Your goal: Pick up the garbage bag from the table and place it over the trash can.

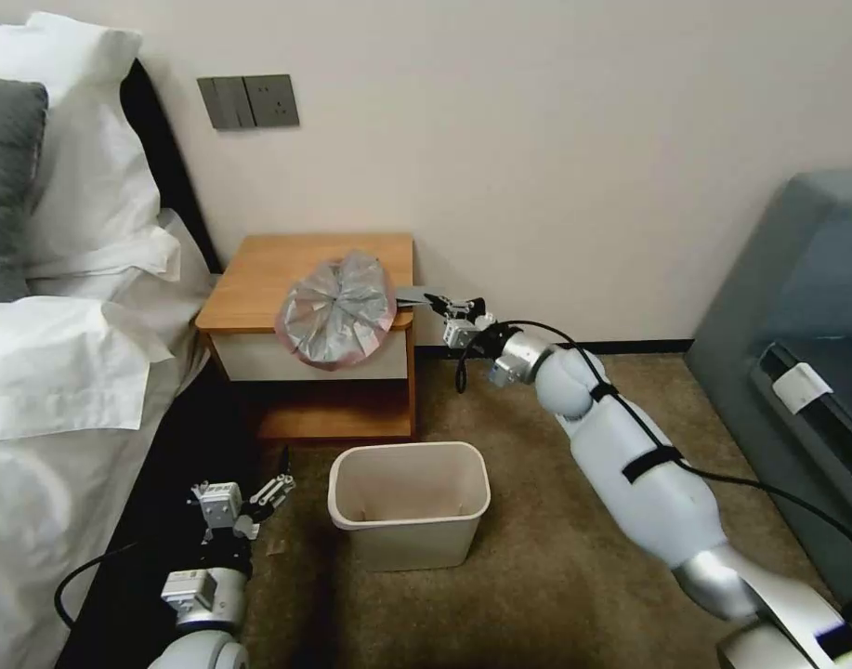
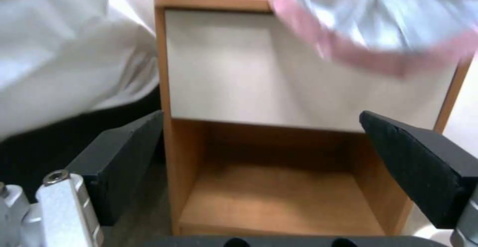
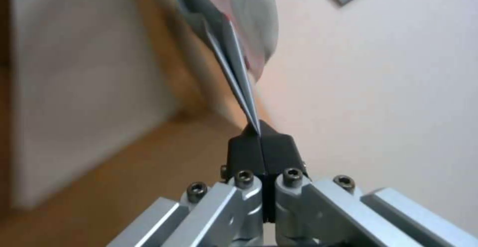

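The garbage bag (image 1: 337,307), crinkly grey plastic with a pinkish rim, hangs bunched in the air in front of the table's top edge and white drawer front (image 2: 224,68). At the table's right edge my right gripper (image 1: 435,299) is shut on a stretched flap of the bag (image 3: 244,23), the thin plastic pinched between its fingertips (image 3: 259,131). The cream trash can (image 1: 416,544) stands on the carpet in front of the table. In the air to the can's left, my left gripper (image 1: 279,490) is open, facing the table's lower shelf (image 2: 259,120), with the bag's rim (image 2: 388,23) above it.
A bed with white pillows and sheets (image 1: 63,353) runs along the left, close to the left arm. A grey upholstered seat (image 1: 797,307) stands at the right. Wall switches (image 1: 249,100) sit above the table. Brown carpet (image 1: 556,576) lies open around the can.
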Tool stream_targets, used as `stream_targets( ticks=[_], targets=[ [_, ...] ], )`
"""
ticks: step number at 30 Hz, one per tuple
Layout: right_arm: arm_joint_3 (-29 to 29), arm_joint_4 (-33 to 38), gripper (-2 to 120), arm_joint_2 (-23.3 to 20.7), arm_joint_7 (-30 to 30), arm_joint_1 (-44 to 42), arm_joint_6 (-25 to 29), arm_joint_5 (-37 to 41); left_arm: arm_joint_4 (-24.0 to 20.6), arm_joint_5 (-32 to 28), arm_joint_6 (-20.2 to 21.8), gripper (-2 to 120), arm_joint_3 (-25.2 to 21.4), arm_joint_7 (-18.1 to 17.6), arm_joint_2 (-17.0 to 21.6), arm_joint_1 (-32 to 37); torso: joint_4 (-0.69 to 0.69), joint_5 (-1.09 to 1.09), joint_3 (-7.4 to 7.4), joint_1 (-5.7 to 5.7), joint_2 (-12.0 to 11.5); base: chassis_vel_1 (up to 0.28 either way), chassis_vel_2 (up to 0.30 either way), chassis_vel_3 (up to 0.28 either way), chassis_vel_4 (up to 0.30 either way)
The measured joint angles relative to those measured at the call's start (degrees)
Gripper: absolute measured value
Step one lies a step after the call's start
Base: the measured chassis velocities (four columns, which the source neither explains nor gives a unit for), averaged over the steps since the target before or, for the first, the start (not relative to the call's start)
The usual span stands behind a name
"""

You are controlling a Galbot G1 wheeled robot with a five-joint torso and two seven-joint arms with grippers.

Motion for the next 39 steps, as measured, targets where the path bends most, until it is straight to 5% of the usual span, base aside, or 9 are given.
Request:
stream_targets(
  ticks=[9,20,39],
  targets=[
    [1.3,10.4,0,-1.7,0.8,-13.7,-3.0,1.7,-5.2,-2.5,2.4,98,-0.6,-0.1,0.0,0.1,0.00,0.01,-0.01,0.00,0.0,0.000,0.000,0.000,0.000],
    [1.5,15.7,0,-4.2,1.1,-27.7,-2.3,-4.0,-5.7,-2.6,2.1,98,0.0,-0.1,-0.5,0.5,0.00,0.01,-0.01,0.00,0.0,0.000,0.000,0.000,0.000],
    [3.7,18.3,0,-5.6,0.3,-33.1,-0.1,-6.5,-5.2,-0.3,0.9,98,1.5,0.0,-1.3,1.2,0.01,0.00,0.00,0.00,0.0,0.000,0.000,0.000,0.000]
  ],
)
